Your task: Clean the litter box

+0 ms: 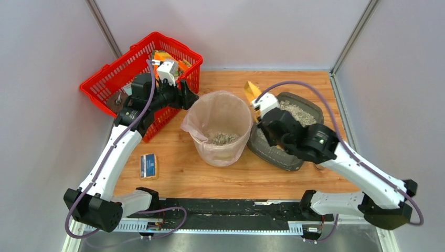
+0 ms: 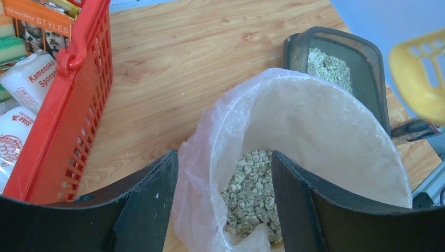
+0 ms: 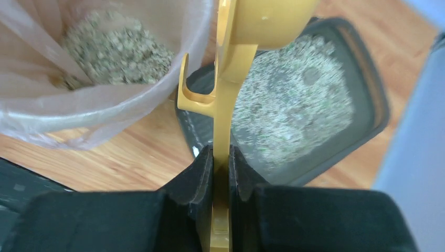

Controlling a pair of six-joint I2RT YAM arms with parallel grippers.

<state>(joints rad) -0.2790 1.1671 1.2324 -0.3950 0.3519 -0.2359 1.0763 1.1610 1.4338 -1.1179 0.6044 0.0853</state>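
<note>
The litter box (image 1: 313,108) is a dark grey tray of pale gravelly litter (image 3: 294,105), lying right of the round beige bin (image 1: 218,126); my right arm covers its near half. My right gripper (image 1: 259,113) (image 3: 221,157) is shut on the handle of a yellow scoop (image 3: 231,79) (image 1: 251,90), whose head is raised over the gap between bin and tray. My left gripper (image 1: 187,97) (image 2: 223,199) is open at the bin's left rim. The clear bag liner's edge (image 2: 199,173) lies beyond its fingers (image 2: 149,202), unpinched. Clumped litter (image 2: 252,189) lies in the bin.
A red mesh basket (image 1: 137,63) (image 2: 78,105) with sponges and packets stands at the back left, close to my left wrist. A small blue packet (image 1: 148,165) lies on the wooden table (image 1: 173,152) near the left arm. Grey walls enclose the table.
</note>
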